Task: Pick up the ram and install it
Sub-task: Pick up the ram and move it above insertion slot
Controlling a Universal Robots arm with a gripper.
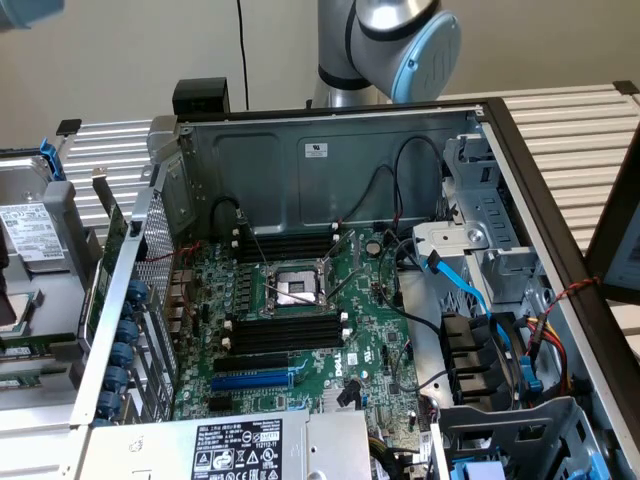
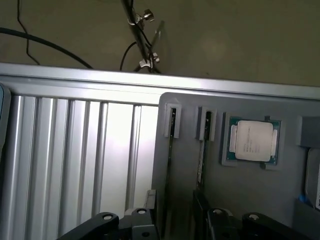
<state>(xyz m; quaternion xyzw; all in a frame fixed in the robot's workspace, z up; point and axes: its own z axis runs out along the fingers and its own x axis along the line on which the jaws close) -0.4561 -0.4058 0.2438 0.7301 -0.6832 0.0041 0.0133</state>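
Grey tray (image 2: 250, 190), ram (image 2: 201, 165) on edge in its slot, claw (image 2: 175, 215) spread wide, v. near ram's end

My exterior camera stands high in front of the open computer case (image 1: 330, 170) and looks steeply down into it from quite near. The arm (image 1: 400, 45) is at the upper middle of that frame. My wrist camera looks past the gripper (image 2: 175, 227), slanting down, close above a grey tray (image 2: 250, 195). Both views share the ribbed metal table (image 1: 570, 125) (image 2: 75, 165).
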